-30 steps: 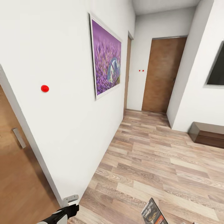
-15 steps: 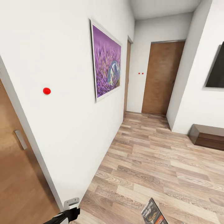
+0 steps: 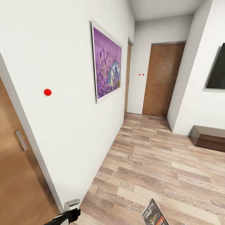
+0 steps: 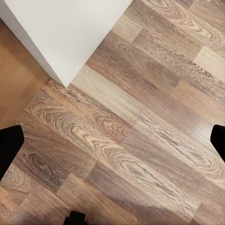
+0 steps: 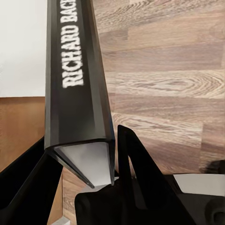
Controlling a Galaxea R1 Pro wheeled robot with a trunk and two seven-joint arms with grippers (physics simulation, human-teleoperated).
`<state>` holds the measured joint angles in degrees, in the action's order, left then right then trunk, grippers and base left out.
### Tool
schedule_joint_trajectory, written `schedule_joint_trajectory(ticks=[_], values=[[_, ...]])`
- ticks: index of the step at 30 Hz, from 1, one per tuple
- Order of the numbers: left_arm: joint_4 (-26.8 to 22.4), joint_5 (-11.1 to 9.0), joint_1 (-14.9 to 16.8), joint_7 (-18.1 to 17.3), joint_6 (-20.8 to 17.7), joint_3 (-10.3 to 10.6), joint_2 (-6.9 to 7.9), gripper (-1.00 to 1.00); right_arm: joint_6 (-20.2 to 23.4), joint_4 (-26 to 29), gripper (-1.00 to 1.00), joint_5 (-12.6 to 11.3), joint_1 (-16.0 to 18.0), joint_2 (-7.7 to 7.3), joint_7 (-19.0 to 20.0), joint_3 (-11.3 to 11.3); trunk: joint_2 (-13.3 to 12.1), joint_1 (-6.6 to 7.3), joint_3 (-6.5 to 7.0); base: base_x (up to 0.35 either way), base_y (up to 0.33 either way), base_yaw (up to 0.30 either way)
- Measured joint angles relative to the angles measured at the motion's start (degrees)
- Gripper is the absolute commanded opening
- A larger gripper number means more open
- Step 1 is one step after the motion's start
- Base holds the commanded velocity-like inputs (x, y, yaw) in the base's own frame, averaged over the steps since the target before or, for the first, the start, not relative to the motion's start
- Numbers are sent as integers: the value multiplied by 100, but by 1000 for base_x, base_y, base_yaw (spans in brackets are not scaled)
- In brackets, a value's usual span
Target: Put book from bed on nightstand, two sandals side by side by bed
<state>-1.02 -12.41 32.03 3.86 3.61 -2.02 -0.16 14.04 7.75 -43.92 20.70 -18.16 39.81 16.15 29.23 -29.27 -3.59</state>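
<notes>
The book shows at the bottom edge of the head view, grey-black with an orange band, held above the wood-plank floor. In the right wrist view my right gripper is shut on the book, gripping its lower end; the black spine carries white lettering. My left gripper hangs low beside the white wall; in the left wrist view the left gripper is open, nothing but floor between its fingertips. The bed, nightstand and sandals are out of view.
A white wall with a purple picture runs along the left, with a brown door near me. Another brown door closes the corridor's far end. A long low dark cabinet sits under a dark screen at right.
The whole head view has shifted slightly, so the camera moved a little. The book stays in my right gripper and the left gripper keeps its place.
</notes>
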Motion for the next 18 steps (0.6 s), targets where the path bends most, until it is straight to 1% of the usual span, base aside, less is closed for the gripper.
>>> schedule_joint_trajectory(ticks=[8,12,18], values=[[5,2,0,-6,5,0,0,100,0,-5,-100,3,0,0,-1,3,0,0,0,18,11,0],[3,1,0,-14,2,-1,0,100,0,-5,-100,3,0,0,-4,2,1,2,0,186,131,0],[3,0,0,-16,-1,0,0,100,-1,-6,-100,3,0,0,-7,4,1,2,0,246,186,0]])
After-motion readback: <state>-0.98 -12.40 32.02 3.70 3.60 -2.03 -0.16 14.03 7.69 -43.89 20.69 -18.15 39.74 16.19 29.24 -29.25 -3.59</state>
